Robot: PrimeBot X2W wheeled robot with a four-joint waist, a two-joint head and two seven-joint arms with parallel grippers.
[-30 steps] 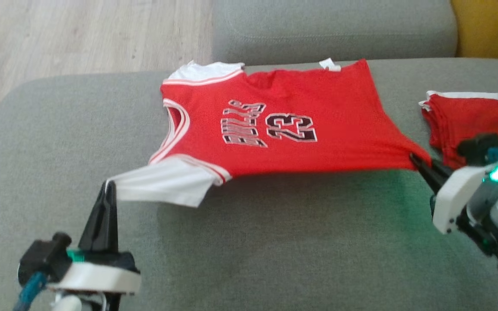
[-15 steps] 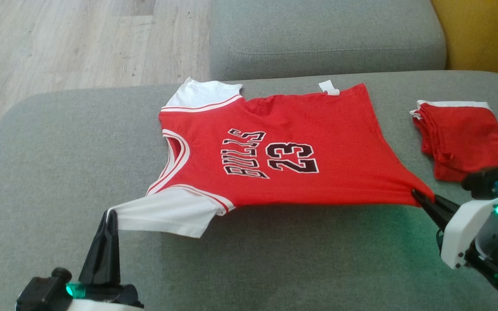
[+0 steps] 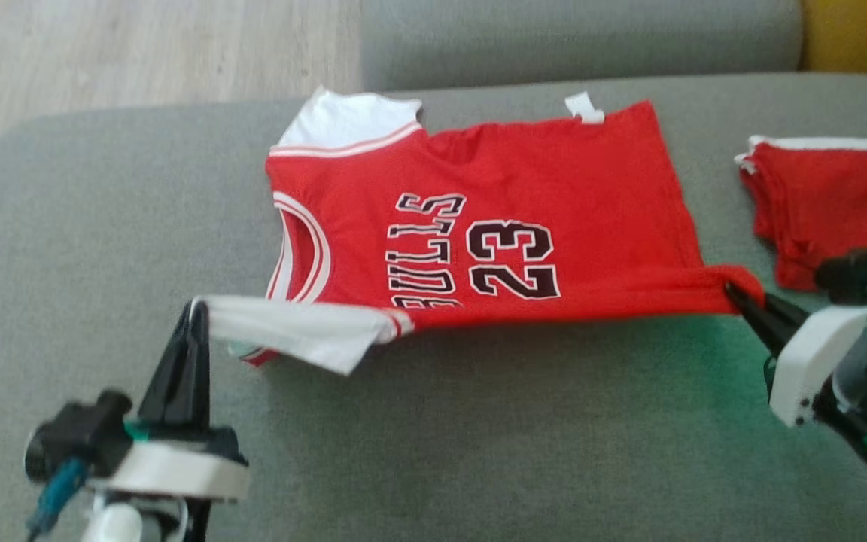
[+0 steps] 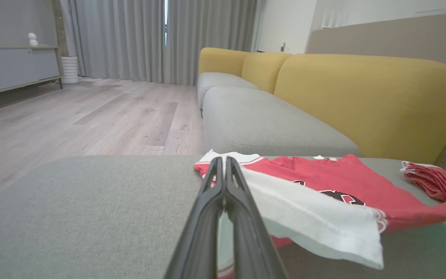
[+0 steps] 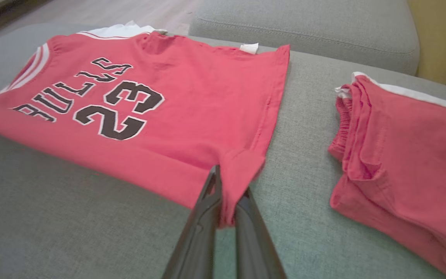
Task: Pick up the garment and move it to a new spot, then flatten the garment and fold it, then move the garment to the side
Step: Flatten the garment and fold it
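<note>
Left fingers (image 3: 181, 369), near left: closed, pinching white sleeve edge of jersey (image 3: 524, 181). Right fingers (image 3: 765, 312), near right: closed, pinching red hem corner. Near edge hanging lifted between both grips, far part lying flat on grey cushion (image 3: 479, 452). Cloth looking light, soft and limp, sagging where unsupported, probably stretching easily. Corner grips seeming best for taut edge. Folded red shorts (image 3: 817, 188) lying far right, apart from jersey.

The head camera is looking down on the jersey (image 3: 569, 196) and cushion (image 3: 479, 452); both wrist cameras are viewing that jersey low, close, from opposite ends.
</note>
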